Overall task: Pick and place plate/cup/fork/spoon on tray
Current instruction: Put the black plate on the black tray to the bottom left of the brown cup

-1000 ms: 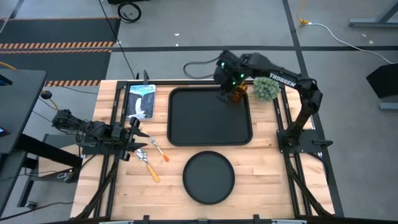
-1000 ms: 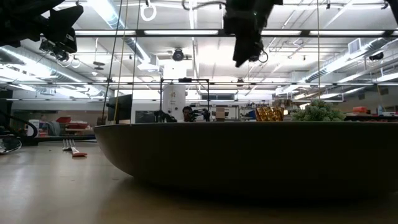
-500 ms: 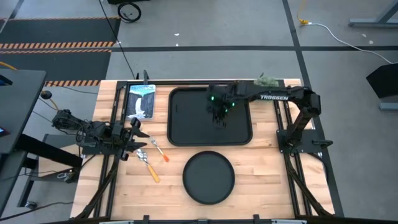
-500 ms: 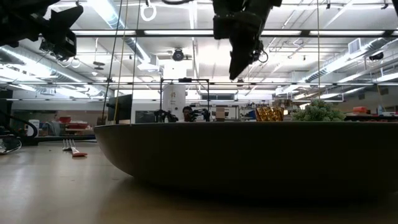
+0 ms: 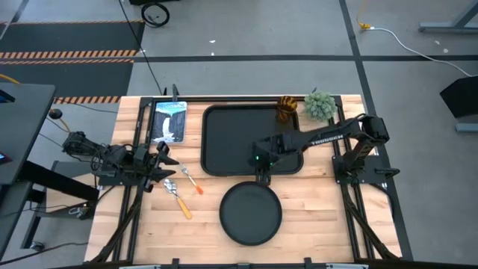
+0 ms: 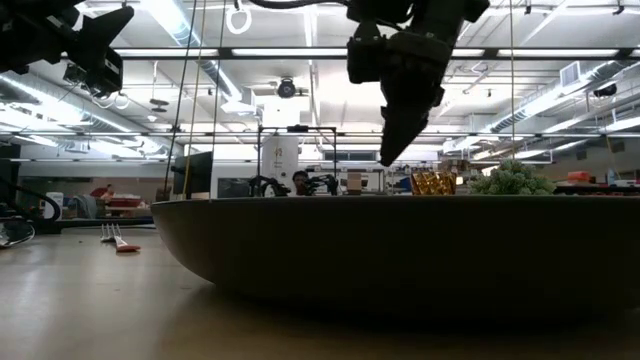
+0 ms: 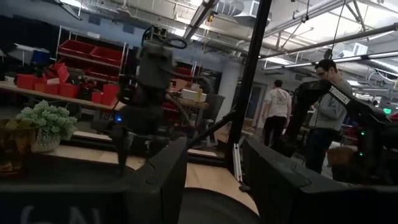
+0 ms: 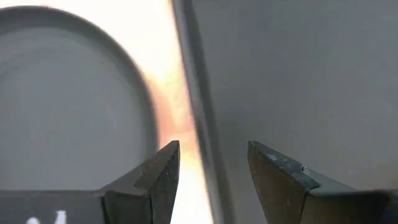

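The black tray (image 5: pixel 224 142) lies at the table's middle far side. The round black plate (image 5: pixel 250 213) lies on the table just near of it and fills the low view's foreground (image 6: pixel 400 250). The amber cup (image 5: pixel 287 107) stands upright by the tray's far right corner. The fork (image 5: pixel 192 181) and the spoon (image 5: pixel 178 198) lie on the table left of the plate. My right gripper (image 5: pixel 261 170) is open and empty, pointing down over the tray's near rim (image 8: pixel 199 93), between tray and plate (image 8: pixel 74 93). My left gripper (image 5: pixel 160 163) is open and empty just left of the fork.
A small green plant (image 5: pixel 320 104) stands right of the cup. A picture card (image 5: pixel 169 121) lies left of the tray. Dark frame rails run along the table's left and right sides. People stand in the room beyond (image 7: pixel 277 112).
My right gripper has gone from above the cup at the tray's far right corner across the tray toward the table's near edge, and now stands over the tray's near rim. The cup has stayed in place.
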Motion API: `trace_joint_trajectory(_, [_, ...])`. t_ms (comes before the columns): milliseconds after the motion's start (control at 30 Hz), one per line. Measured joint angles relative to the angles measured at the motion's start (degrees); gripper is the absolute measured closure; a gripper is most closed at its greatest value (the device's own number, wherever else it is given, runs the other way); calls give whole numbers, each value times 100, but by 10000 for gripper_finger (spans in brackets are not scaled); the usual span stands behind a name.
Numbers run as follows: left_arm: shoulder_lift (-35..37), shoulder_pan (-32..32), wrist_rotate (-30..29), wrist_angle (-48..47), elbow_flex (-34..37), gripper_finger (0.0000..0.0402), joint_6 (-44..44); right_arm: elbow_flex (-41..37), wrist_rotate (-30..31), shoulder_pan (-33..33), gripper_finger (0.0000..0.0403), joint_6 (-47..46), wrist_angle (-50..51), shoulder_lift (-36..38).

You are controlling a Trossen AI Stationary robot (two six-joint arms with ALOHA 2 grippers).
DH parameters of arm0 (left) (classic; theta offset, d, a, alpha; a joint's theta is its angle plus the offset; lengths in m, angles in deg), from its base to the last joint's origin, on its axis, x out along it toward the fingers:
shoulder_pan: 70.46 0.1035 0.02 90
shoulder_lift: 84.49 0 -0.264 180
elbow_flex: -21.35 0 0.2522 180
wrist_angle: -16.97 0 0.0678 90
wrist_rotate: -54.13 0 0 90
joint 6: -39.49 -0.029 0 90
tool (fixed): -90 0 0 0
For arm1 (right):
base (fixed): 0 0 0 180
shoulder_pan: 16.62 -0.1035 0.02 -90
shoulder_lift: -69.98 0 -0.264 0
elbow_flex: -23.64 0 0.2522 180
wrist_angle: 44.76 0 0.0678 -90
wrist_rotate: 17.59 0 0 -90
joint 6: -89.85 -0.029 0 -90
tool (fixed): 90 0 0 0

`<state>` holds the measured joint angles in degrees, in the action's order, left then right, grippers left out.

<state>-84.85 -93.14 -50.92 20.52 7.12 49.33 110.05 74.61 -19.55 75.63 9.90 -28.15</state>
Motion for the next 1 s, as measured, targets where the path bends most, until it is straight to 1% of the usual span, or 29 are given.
trace_joint_trajectory(100, [0, 0, -19, -10, 0, 237, -2, -56, 42, -240, 208, -281, -102, 2])
trace_joint_trajectory(233, [0, 0, -29, -57, 0, 237, -7, -219, 276, -519, 214, -656, -130, 2])
trace_joint_trajectory(400, [0, 0, -39, -62, 0, 237, -169, -758, 254, -791, 230, -1283, -586, 20])
trace_joint_trajectory(467, [0, 0, -55, -88, 0, 237, -298, -991, 344, -885, 236, -1718, -796, 83])
trace_joint_trajectory(567, [0, 0, -199, -89, 0, 237, -455, -1294, 645, -1057, 242, -2527, -1009, 238])
trace_joint_trajectory(700, [0, 0, -532, -91, 0, 237, -459, -1525, 968, -1277, 244, -3898, -991, 411])
trace_joint_trajectory(833, [0, 0, -735, -91, 0, 237, -468, -1583, 956, -1509, 245, -4761, -892, 459])
trace_joint_trajectory(1000, [0, 0, -826, -99, 0, 237, -467, -1575, 798, -1733, 245, -5401, -800, 348])
